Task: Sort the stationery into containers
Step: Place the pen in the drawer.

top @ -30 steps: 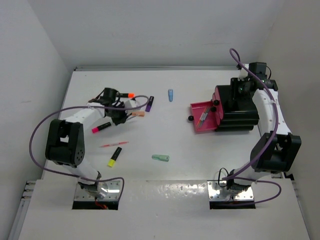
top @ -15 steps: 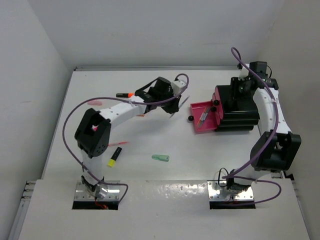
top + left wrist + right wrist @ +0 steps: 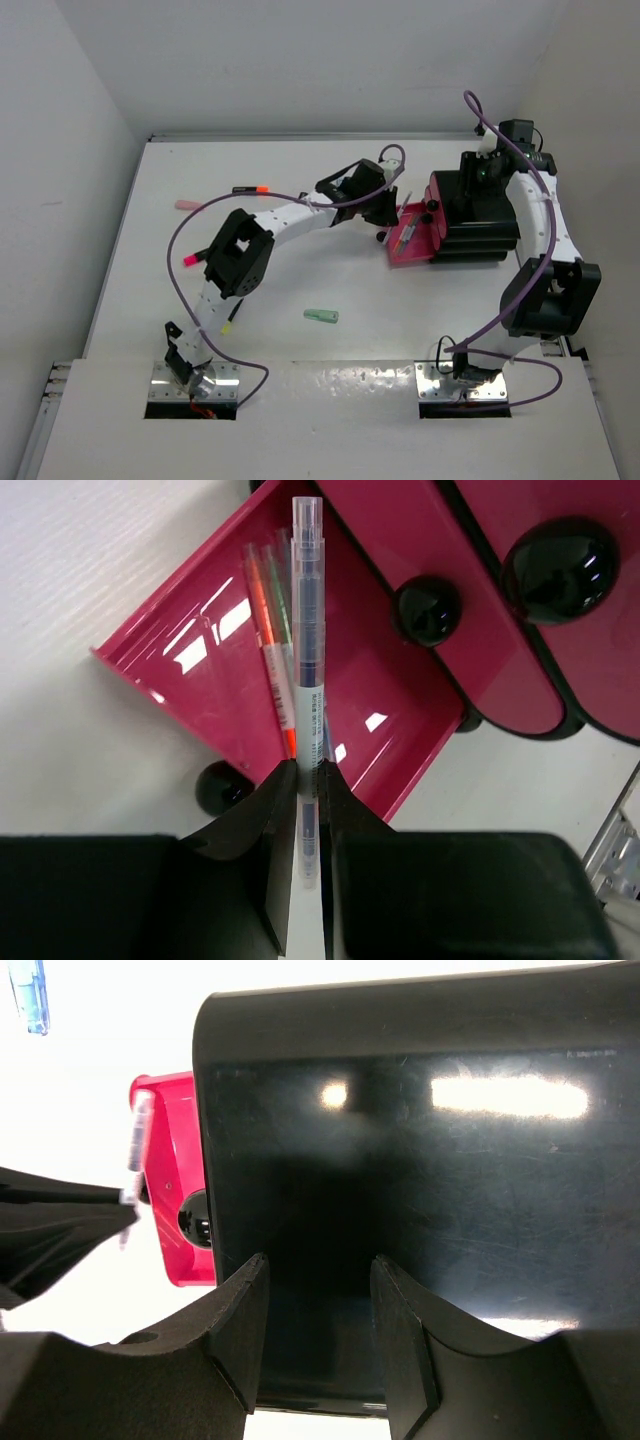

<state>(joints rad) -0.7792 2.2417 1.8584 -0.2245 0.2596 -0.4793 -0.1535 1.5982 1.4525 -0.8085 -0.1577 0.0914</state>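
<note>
My left gripper (image 3: 310, 780) is shut on a thin clear-and-grey pen (image 3: 308, 670) and holds it over the open magenta-red drawer (image 3: 150, 670). That drawer holds thin pens (image 3: 270, 630), one orange. In the top view the left gripper (image 3: 388, 208) is at the open drawer (image 3: 418, 255), which sticks out of the black box (image 3: 478, 215). My right gripper (image 3: 315, 1270) is open and empty, its fingers just above the top of the black box (image 3: 420, 1160). A mint piece (image 3: 321, 316), an orange-tipped highlighter (image 3: 250, 188), a pink piece (image 3: 188, 204) and a pink-tipped highlighter (image 3: 190, 259) lie on the table.
Two shut drawers with round black knobs (image 3: 560, 568) sit above the open one, whose own knob (image 3: 222, 788) is near my left fingers. A blue piece (image 3: 28, 982) lies left of the box. A yellow-tipped highlighter (image 3: 228, 322) is partly hidden by the left arm. Purple cables loop over both arms.
My left arm has swung right from the left-middle of the table to the open drawer, carrying the thin pen. The right arm has stayed at the box.
</note>
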